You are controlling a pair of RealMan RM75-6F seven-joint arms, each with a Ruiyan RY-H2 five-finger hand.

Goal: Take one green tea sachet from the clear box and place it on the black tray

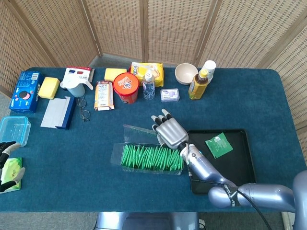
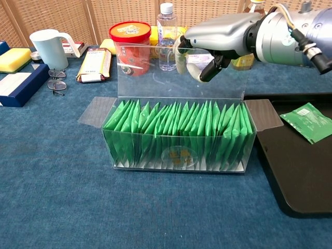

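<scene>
A clear box (image 2: pixel 179 132) sits on the blue-covered surface (image 1: pixel 96 172), its lid flap standing upright at the back and its side flaps folded out. Inside, a tight row of green tea sachets (image 2: pixel 176 129) stands on edge, packed face to face from one end wall to the other. Each sachet is a thin, flat, glossy green packet with a pointed or angled top edge poking just above the box's rim.

They are likely very light, flexible and a little slick, so a firm squeeze would crumple one, not break it. Because they are wedged together, the sensible place to take hold is a single exposed top edge, pinched between thumb and a fingertip and drawn straight up; a wide grab would probably lift several at once or drag the light box along.

The right hand (image 2: pixel 199 65) hovers behind the right part of the box's raised lid, at roughly 1 o'clock from the box's centre in the chest view, fingers curled downward with nothing in them, not touching the sachets. At 3 o'clock from the box, just beside it, lies the black tray (image 1: pixel 240 170), with one loose green sachet (image 1: pixel 218 145) already resting flat on it. The left hand (image 1: pixel 7 163) rests at the surface's far left edge, well apart from the box, beside a small green and white packet; I cannot tell whether it grips anything.
</scene>
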